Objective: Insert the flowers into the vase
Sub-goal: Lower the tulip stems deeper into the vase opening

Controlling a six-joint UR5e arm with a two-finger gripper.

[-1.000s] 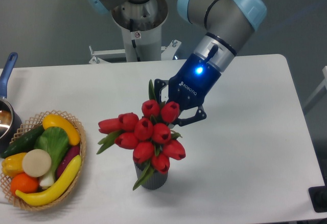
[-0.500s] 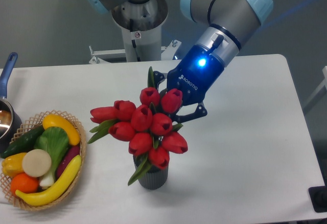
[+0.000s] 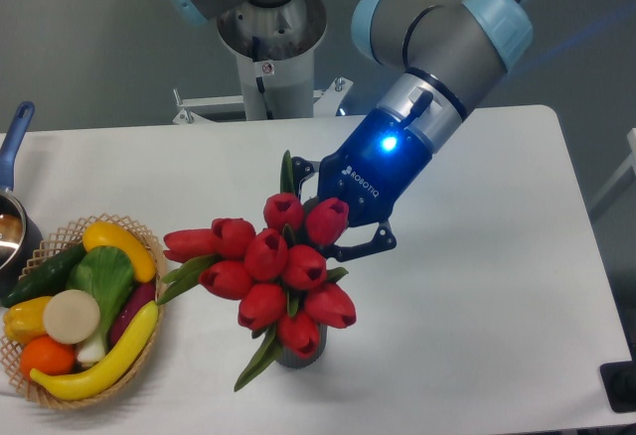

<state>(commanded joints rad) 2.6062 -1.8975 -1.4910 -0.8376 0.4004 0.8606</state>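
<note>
The flowers (image 3: pixel 270 266), a bunch of red tulips with green leaves, lean up and to the left over the vase (image 3: pixel 301 357). Only the lower front of the dark ribbed vase shows below the buds. The stems seem to run down into its mouth, which is hidden. My gripper (image 3: pixel 324 218) reaches in from the upper right, behind the top of the bunch. Its black fingers (image 3: pixel 366 243) stand on either side of the bunch and appear shut on it.
A wicker basket (image 3: pixel 159 291) of fruit and vegetables stands at the left front. A blue-handled pot (image 3: pixel 17 127) is at the far left edge. The robot's base (image 3: pixel 268 33) stands behind the table's back edge.
The gripper has shifted left and up a little. The bunch has swung with it, leaning further left, and the buds now cover more of the vase.
</note>
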